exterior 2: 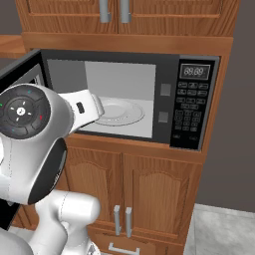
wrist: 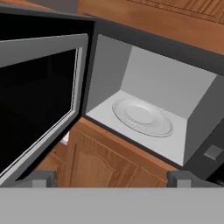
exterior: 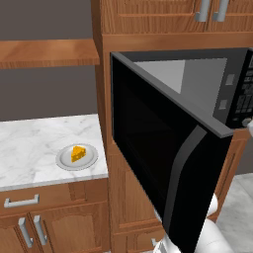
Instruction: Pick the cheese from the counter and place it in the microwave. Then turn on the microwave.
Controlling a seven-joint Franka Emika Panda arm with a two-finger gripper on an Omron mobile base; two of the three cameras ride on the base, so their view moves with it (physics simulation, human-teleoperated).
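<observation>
On the counter (exterior: 34, 143) at my nine o'clock in the left base view, I see the cheese (exterior: 78, 153) lying on a round grey plate (exterior: 65, 162), near the counter's right edge. At about three o'clock from it stands the microwave (exterior: 232, 89), its dark door (exterior: 163, 163) swung wide open toward me. Inside, the light grey cavity holds a clear glass turntable (wrist: 142, 117) lying flat on its floor. In the right base view the button panel (exterior 2: 191, 112) sits at the microwave's three o'clock side; its display (exterior 2: 193, 71) shows digits I cannot read surely. My hand (wrist: 113, 178) faces the cavity, fingers spread wide and released, grasping nothing.
</observation>
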